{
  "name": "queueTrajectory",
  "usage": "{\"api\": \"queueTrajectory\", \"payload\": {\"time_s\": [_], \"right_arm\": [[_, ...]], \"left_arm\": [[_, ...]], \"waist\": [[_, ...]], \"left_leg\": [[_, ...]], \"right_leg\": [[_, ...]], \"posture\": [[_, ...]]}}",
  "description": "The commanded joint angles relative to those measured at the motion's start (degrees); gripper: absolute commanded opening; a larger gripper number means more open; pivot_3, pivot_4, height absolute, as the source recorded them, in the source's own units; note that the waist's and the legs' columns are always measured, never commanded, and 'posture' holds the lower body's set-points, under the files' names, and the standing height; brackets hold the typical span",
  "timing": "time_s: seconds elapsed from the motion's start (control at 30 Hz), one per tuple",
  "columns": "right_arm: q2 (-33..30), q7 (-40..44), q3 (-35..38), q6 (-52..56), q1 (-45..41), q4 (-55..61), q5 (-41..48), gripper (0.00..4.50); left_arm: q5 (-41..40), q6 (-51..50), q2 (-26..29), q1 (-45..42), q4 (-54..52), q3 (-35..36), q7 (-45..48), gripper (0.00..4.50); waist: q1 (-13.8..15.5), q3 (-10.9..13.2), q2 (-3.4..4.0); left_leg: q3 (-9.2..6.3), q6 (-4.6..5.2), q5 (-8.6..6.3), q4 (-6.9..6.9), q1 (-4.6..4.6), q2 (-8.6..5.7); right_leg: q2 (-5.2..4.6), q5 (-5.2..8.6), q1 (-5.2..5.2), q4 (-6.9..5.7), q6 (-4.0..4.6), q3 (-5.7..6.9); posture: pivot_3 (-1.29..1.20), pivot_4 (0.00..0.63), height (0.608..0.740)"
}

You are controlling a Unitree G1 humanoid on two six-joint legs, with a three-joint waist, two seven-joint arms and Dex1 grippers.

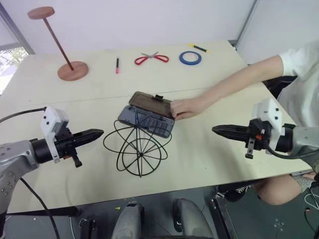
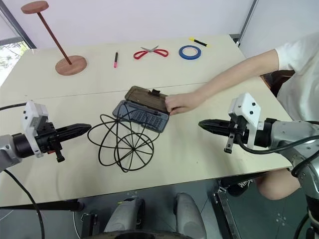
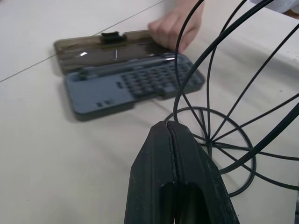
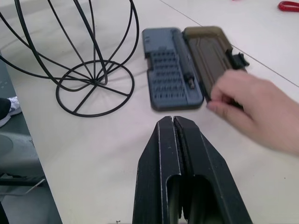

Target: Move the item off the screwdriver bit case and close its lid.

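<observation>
The screwdriver bit case (image 1: 144,122) lies open at the table's middle, its grey-blue slotted tray toward me. The smoky-brown lid (image 1: 149,103) lies flat behind the tray, and a person's hand (image 1: 184,108) rests on its right end. The item (image 1: 141,156), a black wire sphere, stands on its ring base on the table just in front of the case; its upper hoops overlap the tray in the eye views. In the right wrist view its base (image 4: 96,81) sits beside the case, apart from it. My left gripper (image 1: 99,133) is shut and empty, left of the sphere. My right gripper (image 1: 215,129) is shut and empty, right of the case.
At the back of the table stand a wooden disc stand (image 1: 72,69), a red pen (image 1: 117,64), red scissors (image 1: 151,59), a blue tape roll (image 1: 190,58) and a yellow-black marker (image 1: 198,48). The person's arm reaches in from the right.
</observation>
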State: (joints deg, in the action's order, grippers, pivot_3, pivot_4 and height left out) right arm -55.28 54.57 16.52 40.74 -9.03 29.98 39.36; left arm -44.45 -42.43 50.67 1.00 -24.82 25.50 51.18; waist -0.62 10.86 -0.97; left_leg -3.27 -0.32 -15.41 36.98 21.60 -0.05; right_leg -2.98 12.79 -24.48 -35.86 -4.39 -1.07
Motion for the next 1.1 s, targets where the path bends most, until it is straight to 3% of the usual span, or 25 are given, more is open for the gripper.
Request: {"api": "queueTrajectory", "payload": {"time_s": [0.03,0.5,0.6,0.83,1.1], "right_arm": [[-0.7,0.0,0.7,-0.3,-0.9,0.8,0.7,0.03],[-0.4,-0.1,0.3,1.1,-1.8,0.7,2.4,0.03],[0.5,-0.6,0.2,3.1,-2.5,1.6,5.4,0.80],[4.5,-4.6,-4.9,4.4,-3.3,5.6,6.9,4.31],[11.9,-10.8,-14.1,3.7,-9.2,3.7,2.6,4.42]], "left_arm": [[-0.9,0.0,0.4,-0.8,-0.8,0.3,-0.1,0.00],[-0.8,0.3,-0.2,-0.9,-0.9,-0.6,-0.9,0.00],[-0.3,0.7,-0.2,-0.4,-0.3,-0.4,-0.8,0.00],[0.7,1.4,-0.9,-0.7,0.6,-1.7,-1.2,0.00],[1.7,1.9,-1.1,-2.0,1.9,-3.5,-1.2,0.00]], "waist": [[0.0,0.0,0.00],[0.0,0.0,-0.01],[0.0,0.0,-0.01],[0.0,0.0,0.00],[-0.1,0.1,-0.02]], "left_leg": [[0.00,0.00,0.00,0.00,0.00,0.00],[0.00,0.00,0.00,0.00,0.01,0.00],[0.00,0.00,0.00,0.00,0.01,0.00],[-0.01,0.00,-0.01,-0.02,0.01,0.00],[-0.02,0.00,-0.01,-0.02,0.05,0.00]], "right_leg": [[0.00,0.00,0.00,0.00,0.00,0.00],[0.00,0.00,0.00,0.02,0.00,0.00],[0.00,-0.01,0.00,0.02,0.01,0.00],[0.00,0.00,0.00,0.04,0.00,0.01],[0.00,-0.08,-0.05,0.05,0.13,0.01]], "posture": [[0.00,0.150,0.740],[0.00,0.150,0.740],[0.00,0.150,0.740],[0.00,0.150,0.740],[0.00,0.150,0.740]]}}
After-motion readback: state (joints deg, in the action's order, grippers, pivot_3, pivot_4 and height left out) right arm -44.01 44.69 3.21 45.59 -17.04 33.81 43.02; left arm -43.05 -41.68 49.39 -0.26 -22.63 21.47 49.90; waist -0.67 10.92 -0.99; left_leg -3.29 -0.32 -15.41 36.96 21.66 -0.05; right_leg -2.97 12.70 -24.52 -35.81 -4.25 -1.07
